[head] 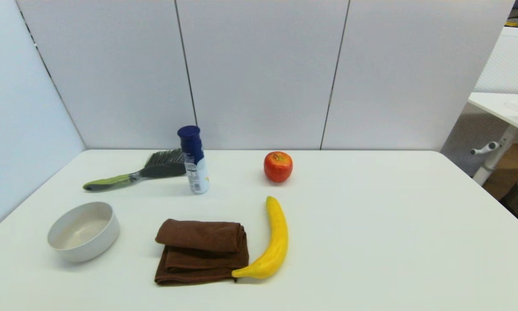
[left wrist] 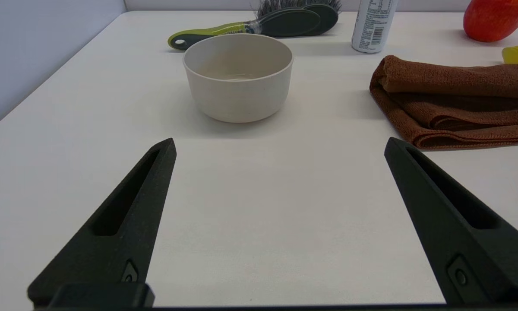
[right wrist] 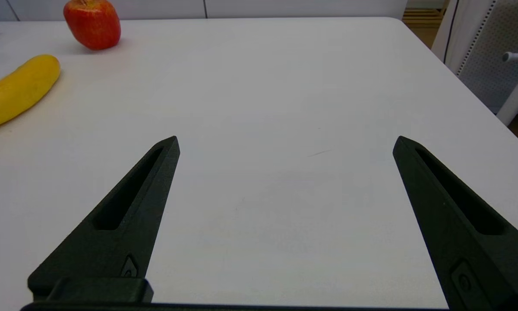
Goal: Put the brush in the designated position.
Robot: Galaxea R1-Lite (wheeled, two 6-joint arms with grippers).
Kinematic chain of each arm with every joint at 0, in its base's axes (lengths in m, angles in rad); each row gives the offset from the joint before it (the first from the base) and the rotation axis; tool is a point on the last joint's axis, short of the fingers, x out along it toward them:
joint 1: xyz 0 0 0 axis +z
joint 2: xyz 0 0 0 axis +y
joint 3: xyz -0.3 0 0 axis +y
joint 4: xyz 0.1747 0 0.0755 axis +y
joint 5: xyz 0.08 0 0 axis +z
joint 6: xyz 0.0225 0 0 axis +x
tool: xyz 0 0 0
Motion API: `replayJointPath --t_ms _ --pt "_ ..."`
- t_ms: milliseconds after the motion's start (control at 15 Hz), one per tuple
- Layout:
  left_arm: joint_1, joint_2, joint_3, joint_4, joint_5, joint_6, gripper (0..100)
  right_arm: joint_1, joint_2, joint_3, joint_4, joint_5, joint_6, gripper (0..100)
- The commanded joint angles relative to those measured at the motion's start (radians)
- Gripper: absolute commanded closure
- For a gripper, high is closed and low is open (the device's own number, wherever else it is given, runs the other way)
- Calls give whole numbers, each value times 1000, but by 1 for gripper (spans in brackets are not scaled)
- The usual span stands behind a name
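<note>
A: Starting nearest the robot, what do the arms show?

B: Both sit low at the near edge of the white tabletop (head: pixel 371 242), out of the head view. The left claw (left wrist: pixel 279 147) is spread wide and holds nothing, with bare surface between its fingers (left wrist: pixel 125 216). The right claw (right wrist: pixel 286 144) is equally wide and empty, over the right side of the tabletop.

A: What comes next, moving away from the left claw?

B: The pale bowl (left wrist: pixel 238 75) stands straight ahead of it, upright. To the right lies the folded brown cloth (head: pixel 200 251), and the banana (head: pixel 273 242) touches the cloth's near right corner.

A: And the brush?

B: The brush (head: pixel 140 172) lies well apart from both claws, beyond the bowl, near the back wall on the left. Its lime-green and grey handle points left, and its dark head and bristles face right, just beside the upright blue-capped bottle (head: pixel 194 160). From the left wrist view the brush (left wrist: pixel 259 26) shows directly behind the bowl's rim. The red apple (head: pixel 278 166) sits farther right along the back.
</note>
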Motion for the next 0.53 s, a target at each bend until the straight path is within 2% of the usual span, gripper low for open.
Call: replayJointPath --t_ms 67,533 --pt "0 3 0 0 0 0 0 1 1 -2 2 0 -1 0" --pt "0 3 0 0 -2 0 0 1 1 0 -1 1 2 0"
